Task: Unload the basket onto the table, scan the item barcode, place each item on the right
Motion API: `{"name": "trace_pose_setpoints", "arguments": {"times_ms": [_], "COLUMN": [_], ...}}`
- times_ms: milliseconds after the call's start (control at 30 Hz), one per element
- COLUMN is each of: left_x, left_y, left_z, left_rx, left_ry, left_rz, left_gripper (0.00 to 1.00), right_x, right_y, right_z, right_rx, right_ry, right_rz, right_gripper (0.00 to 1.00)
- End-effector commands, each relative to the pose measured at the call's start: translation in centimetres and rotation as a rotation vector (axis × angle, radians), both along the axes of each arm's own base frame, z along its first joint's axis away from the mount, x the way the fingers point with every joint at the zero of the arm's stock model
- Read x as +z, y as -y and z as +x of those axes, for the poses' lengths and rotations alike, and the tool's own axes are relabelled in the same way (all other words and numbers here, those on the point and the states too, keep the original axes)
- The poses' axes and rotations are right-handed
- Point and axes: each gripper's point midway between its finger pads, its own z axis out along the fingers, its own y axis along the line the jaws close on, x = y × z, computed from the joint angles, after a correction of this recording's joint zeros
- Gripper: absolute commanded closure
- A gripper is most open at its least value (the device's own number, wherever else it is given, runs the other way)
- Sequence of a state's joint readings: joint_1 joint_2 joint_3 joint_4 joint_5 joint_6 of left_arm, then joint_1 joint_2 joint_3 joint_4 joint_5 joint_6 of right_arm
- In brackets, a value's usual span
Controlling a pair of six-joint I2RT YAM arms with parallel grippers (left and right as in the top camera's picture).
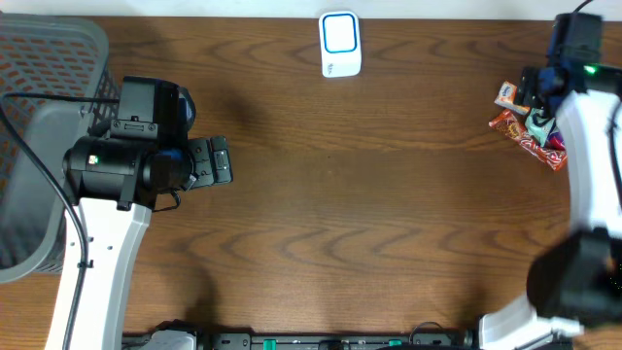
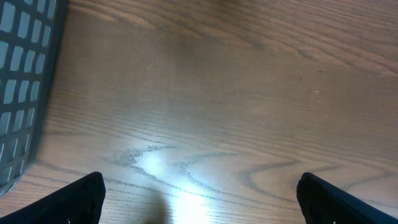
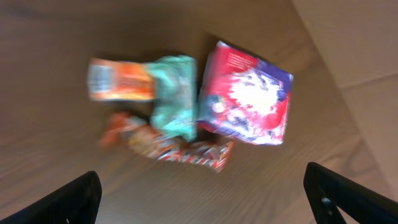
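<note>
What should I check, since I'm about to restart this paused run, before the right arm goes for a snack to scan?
1. Right jaws open and empty: ok.
2. Snack pile in view ahead of the right jaws: ok.
3. One packet lying free of the others: not ok; the teal packet lies against the orange packet and the purple packet.
4. Barcode facing up: cannot tell, the close view is blurred.
5. Scanner uncovered: ok.
6. Left jaws open, over bare table, away from the pile: ok.
</note>
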State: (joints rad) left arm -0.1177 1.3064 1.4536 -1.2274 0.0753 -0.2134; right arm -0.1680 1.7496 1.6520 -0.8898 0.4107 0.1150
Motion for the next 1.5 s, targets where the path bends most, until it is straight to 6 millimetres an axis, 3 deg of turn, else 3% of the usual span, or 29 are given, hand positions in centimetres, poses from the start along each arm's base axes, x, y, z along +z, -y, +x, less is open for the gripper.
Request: {"name": "trace_pose_setpoints", "arguments": {"times_ms": [0, 100, 300, 500, 667, 1000, 1467], "left_x": [0.1, 0.1, 0.1, 0.1, 0.1, 0.1, 0.1], "left_y": [-0.3, -0.3, -0.3, -0.3, -0.3, -0.3, -0.3], "left_z": [0.1, 0.1, 0.1, 0.1, 0.1, 0.1, 0.1], "left_rx": [0.014, 0.014, 0.014, 0.014, 0.014, 0.014, 0.014], "left_ry": [0.001, 0.001, 0.001, 0.001, 0.001, 0.001, 0.001], "left_rz": [0.006, 0.006, 0.006, 0.006, 0.006, 0.006, 0.006], "left_gripper": [0.02, 0.02, 0.02, 0.03, 0.02, 0.02, 0.02], "right_x": [5.2, 7.1, 8.7, 6.2, 3.2, -0.4, -0.9], "right_y": [-5.9, -9.0, -12.3, -15.2, -18.4, -18.5, -18.4], "right_z": [-1.4, -4.4, -10.5, -15.5, -19.0, -22.1, -22.9], "right_rx": [0.152, 0.222, 0.294, 0.381, 0.476, 0.460, 0.452], "right_ry": [0.153, 0.162, 0.139, 0.118, 0.102, -0.006, -0.046], "right_rz": [0.216, 0.330, 0.362, 0.383, 0.500, 0.531, 0.535], "right_gripper": [0.01, 0.01, 0.01, 0.01, 0.01, 0.01, 0.01]}}
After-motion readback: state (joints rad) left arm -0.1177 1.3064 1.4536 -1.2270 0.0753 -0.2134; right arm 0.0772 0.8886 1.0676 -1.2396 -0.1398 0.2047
